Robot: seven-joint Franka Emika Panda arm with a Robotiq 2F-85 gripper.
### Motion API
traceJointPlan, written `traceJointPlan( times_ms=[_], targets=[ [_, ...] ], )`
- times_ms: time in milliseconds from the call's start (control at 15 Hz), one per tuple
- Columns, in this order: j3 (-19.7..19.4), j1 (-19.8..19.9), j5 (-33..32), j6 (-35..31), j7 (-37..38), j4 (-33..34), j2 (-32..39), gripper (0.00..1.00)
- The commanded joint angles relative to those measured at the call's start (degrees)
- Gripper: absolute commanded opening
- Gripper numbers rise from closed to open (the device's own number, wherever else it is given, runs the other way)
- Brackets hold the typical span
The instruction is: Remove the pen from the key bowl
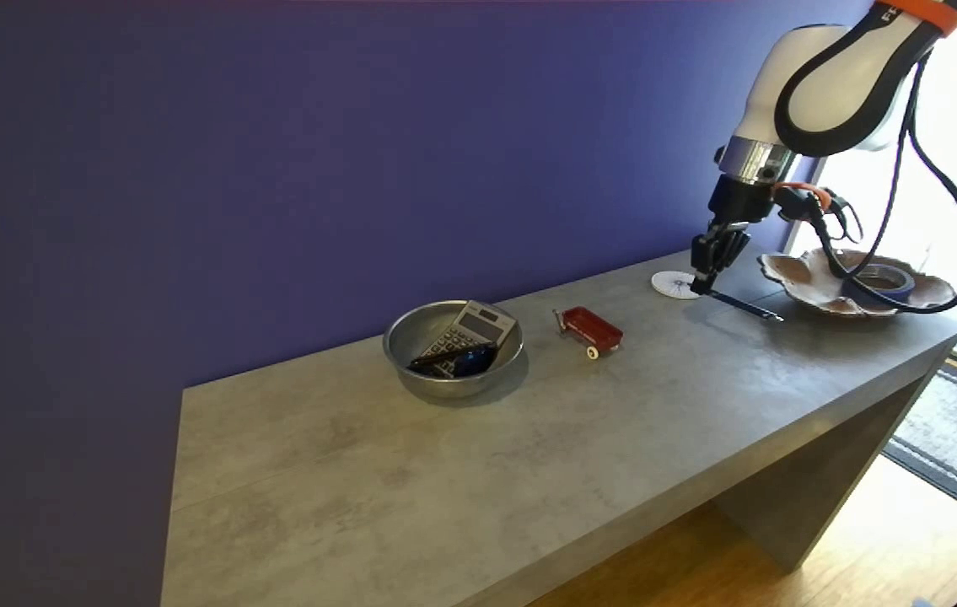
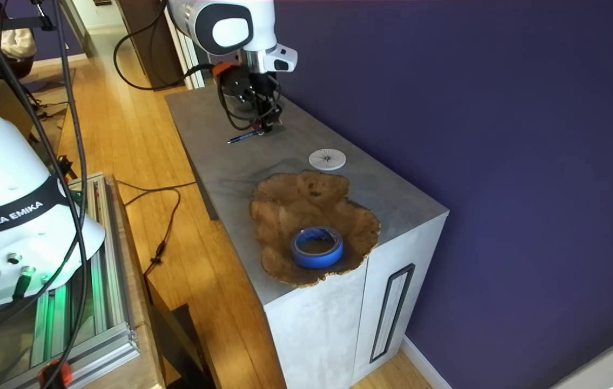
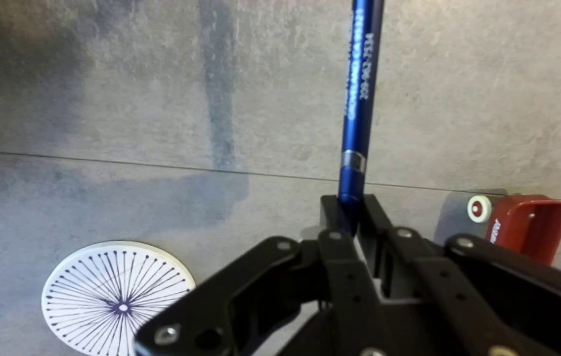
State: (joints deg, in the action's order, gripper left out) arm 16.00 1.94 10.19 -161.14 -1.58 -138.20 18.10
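Blue pen (image 3: 359, 99), out of the key bowl (image 2: 284, 210): we see the gripper (image 3: 351, 207) pinching it near one end above the tabletop (image 1: 343, 472), long axis jutting from the grip away from the wall (image 1: 276, 169); we judge lowering and releasing come next.

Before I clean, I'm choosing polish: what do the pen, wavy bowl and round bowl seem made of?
Pen: glossy blue metal or plastic; its bright reflection fits either. Wavy bowl: probably wood, satin finish, given mottled brown and knotty marks. Round bowl: likely metal, softly shiny, by its silvery gleam.
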Motion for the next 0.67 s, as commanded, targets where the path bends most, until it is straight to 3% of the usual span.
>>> traceJointPlan(
  times_ms=[0,267,600],
  targets=[
    [1.16,-1.87,4.22,-2.56,-0.76,4.35,5.58,0.03],
    [2.16,-4.86,4.89,-6.74,1.73,8.73,11.38,0.03],
    [2.31,-5.21,5.12,-10.4,4.49,11.72,16.18,0.03]
  ],
)
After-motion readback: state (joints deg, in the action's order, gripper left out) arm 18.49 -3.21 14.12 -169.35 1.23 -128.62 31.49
